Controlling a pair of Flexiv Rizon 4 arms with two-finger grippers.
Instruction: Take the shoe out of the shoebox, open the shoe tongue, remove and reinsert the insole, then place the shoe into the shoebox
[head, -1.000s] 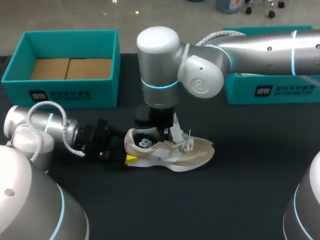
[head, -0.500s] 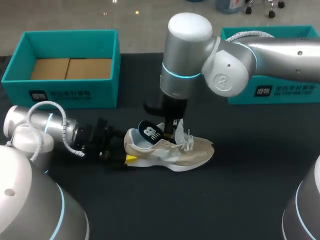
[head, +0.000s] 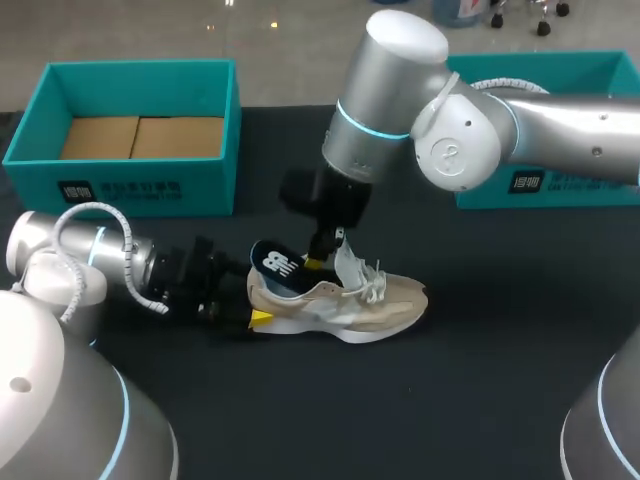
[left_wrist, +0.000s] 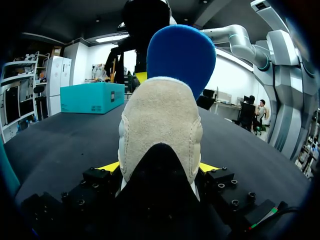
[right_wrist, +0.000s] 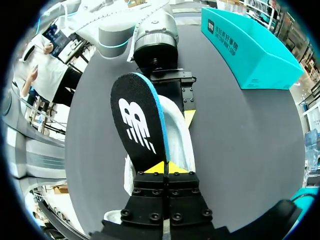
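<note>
The shoe (head: 340, 305) lies mid-desk, toe toward the right edge. The left claw (head: 248, 318) clamps its heel from both sides, evidently to steady it. The right claw (right_wrist: 163, 168) pinches the insole (right_wrist: 137, 122), whose heel end stands clear of the collar. The box (head: 130, 185) sits at the far-left corner.

Beige shoe (head: 345, 305), black insole (head: 277, 267) (blue underside, white logo), teal shoebox (head: 140, 185), black table (head: 480, 385)

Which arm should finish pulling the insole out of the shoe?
Right. The right hand pinches the insole, which is half lifted from the shoe; the left hand clamps the heel, steadying it.
</note>
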